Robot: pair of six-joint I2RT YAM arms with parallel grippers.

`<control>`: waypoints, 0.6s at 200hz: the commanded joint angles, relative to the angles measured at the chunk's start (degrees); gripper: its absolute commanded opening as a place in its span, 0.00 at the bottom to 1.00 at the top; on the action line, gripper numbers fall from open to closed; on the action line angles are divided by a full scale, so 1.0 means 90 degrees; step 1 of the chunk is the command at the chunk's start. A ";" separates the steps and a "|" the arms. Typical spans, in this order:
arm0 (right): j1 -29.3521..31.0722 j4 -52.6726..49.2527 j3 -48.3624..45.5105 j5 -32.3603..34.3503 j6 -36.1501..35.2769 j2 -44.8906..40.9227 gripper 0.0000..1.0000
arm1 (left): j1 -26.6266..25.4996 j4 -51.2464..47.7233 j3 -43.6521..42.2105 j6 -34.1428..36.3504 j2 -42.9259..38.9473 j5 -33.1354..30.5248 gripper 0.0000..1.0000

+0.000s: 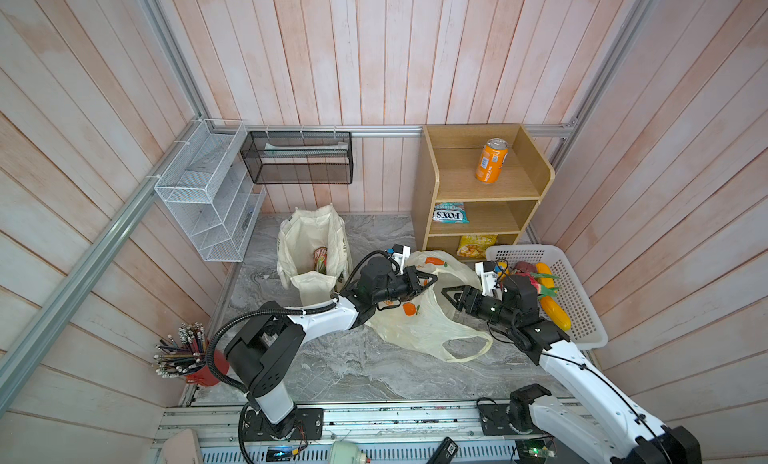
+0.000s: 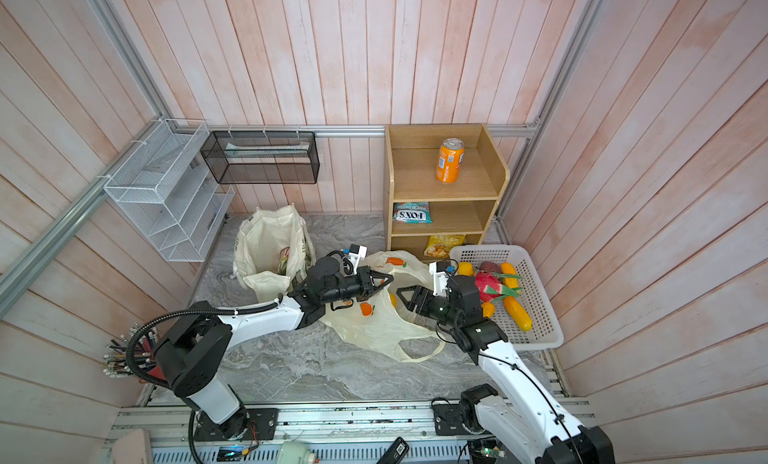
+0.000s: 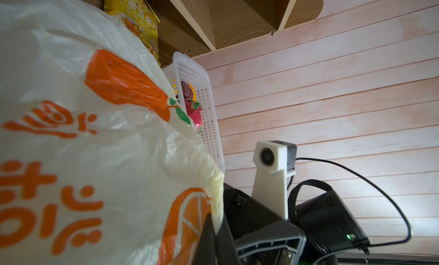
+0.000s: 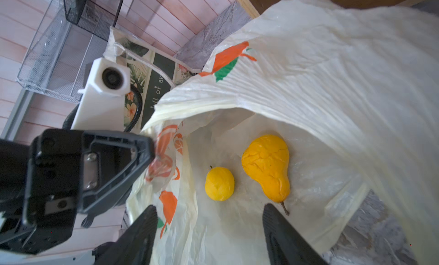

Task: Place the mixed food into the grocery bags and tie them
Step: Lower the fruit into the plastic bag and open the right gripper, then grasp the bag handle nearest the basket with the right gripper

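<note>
The thin cream plastic grocery bag [image 1: 419, 324] [image 2: 374, 329] printed with orange fruits lies mid-table, its mouth facing right. My left gripper [image 1: 432, 279] [image 3: 215, 230] is shut on the bag's upper rim and holds it raised. My right gripper [image 1: 446, 293] [image 4: 210, 208] stands open at the mouth with nothing between its fingers. Inside the bag lie a yellow lemon [image 4: 219, 183] and a yellow-orange pear [image 4: 267, 166]. The canvas tote [image 1: 309, 241] stands upright at the back left with a packet inside. More toy fruits, a dragon fruit [image 2: 488, 287] and a yellow corn [image 2: 517, 314] among them, fill the white basket [image 1: 519, 249].
A wooden shelf [image 1: 486, 187] at the back right holds an orange can [image 1: 491, 160], a Fox's packet [image 1: 451, 213] and a yellow snack packet [image 1: 477, 245]. Wire racks [image 1: 208, 191] hang on the left wall. A red cup of pencils [image 1: 195, 358] stands front left.
</note>
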 commanded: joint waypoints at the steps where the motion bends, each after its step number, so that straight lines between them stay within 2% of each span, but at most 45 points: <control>1: -0.0040 -0.0947 0.0398 -0.0050 -0.0313 -0.0480 0.65 | 0.0053 0.0251 -0.0101 0.0100 0.0027 0.0076 0.00; 22: -0.0050 -0.1649 0.0702 0.0437 -0.0577 -0.0853 0.58 | 0.0073 0.0251 -0.0126 0.0110 0.0005 0.0086 0.00; 44: -0.0064 -0.2170 0.0857 0.1312 -0.0847 -0.1101 0.57 | 0.0077 0.0251 -0.0121 0.0117 -0.0010 0.0097 0.00; 77: -0.0082 -0.2613 0.0890 0.2577 -0.1221 -0.0881 0.73 | 0.0083 0.0260 -0.0119 0.0124 -0.0028 0.0125 0.00; 120: -0.0105 -0.2263 0.0713 0.3226 -0.1481 -0.0362 0.75 | 0.0083 0.0251 -0.0092 0.0124 -0.0019 0.0145 0.00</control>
